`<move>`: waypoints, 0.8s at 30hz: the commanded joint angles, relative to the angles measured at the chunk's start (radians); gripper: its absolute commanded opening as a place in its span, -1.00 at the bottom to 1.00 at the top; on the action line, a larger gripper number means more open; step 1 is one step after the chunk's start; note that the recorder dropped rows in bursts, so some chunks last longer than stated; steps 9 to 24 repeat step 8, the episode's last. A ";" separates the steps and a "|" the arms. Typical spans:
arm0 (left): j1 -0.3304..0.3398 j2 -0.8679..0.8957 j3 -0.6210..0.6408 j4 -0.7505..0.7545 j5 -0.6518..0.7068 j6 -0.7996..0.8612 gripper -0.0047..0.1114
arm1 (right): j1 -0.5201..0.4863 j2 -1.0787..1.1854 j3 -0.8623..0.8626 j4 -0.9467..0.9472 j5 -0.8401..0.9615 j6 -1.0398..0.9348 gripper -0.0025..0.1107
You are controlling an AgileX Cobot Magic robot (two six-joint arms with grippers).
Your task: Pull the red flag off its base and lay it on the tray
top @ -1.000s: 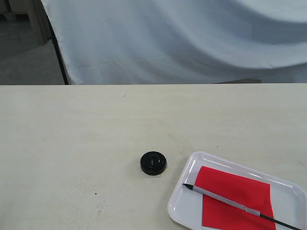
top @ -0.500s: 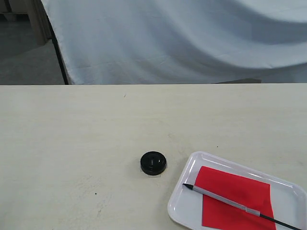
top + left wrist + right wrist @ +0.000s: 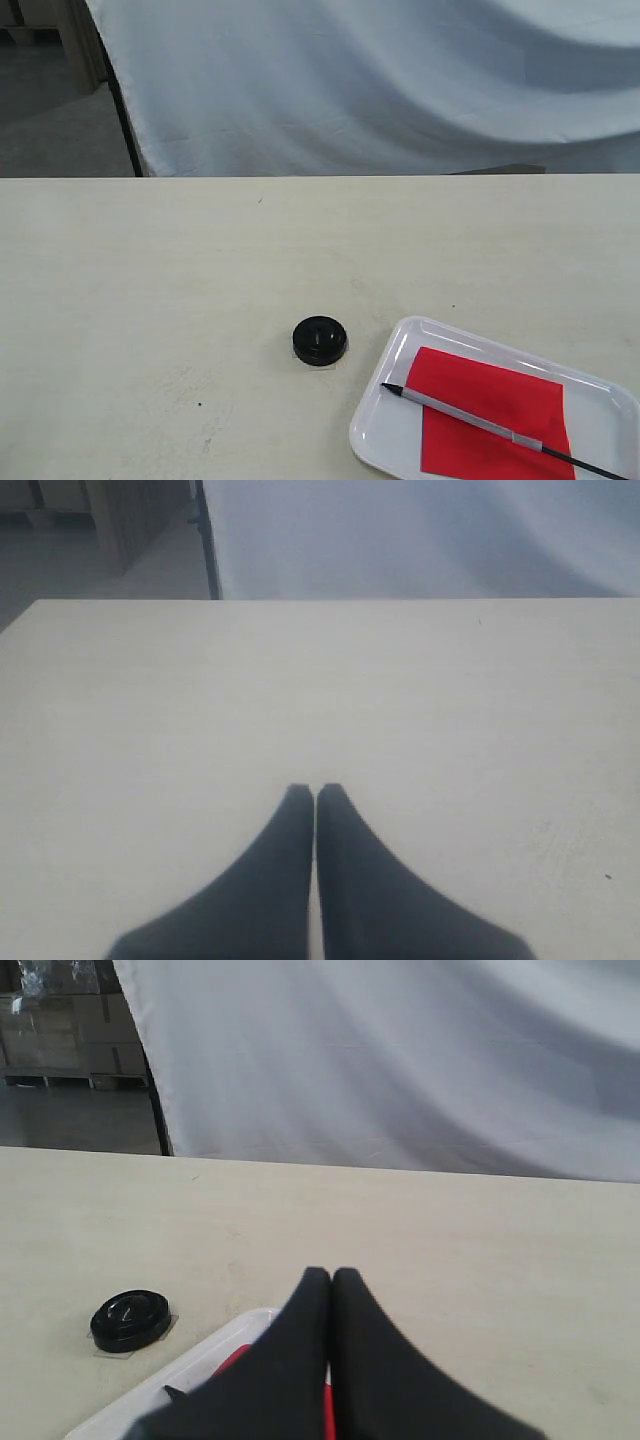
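The red flag [image 3: 490, 412] lies flat in the white tray [image 3: 385, 432] at the front right of the table, its pole pointing towards the black base [image 3: 320, 340]. The base sits alone on the table, just left of the tray, with nothing in its hole. Neither gripper shows in the exterior view. My right gripper [image 3: 331, 1273] is shut with nothing held, pulled back above the tray [image 3: 170, 1385]; a strip of the flag [image 3: 232, 1359] shows beside its fingers, and the base [image 3: 130, 1320] lies off to one side. My left gripper [image 3: 314, 791] is shut and empty over bare table.
A pale blue-white cloth [image 3: 380, 90] hangs behind the table's far edge. A dark post [image 3: 125, 120] and grey floor show at the back left.
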 commanded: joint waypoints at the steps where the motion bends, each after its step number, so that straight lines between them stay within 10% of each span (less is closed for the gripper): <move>1: -0.005 -0.001 0.002 -0.006 -0.006 -0.002 -0.89 | 0.003 -0.006 0.003 -0.011 0.002 0.003 -0.96; 24: -0.005 -0.001 0.002 -0.006 -0.006 -0.002 -0.89 | 0.003 -0.006 0.003 -0.011 0.002 0.012 -0.96</move>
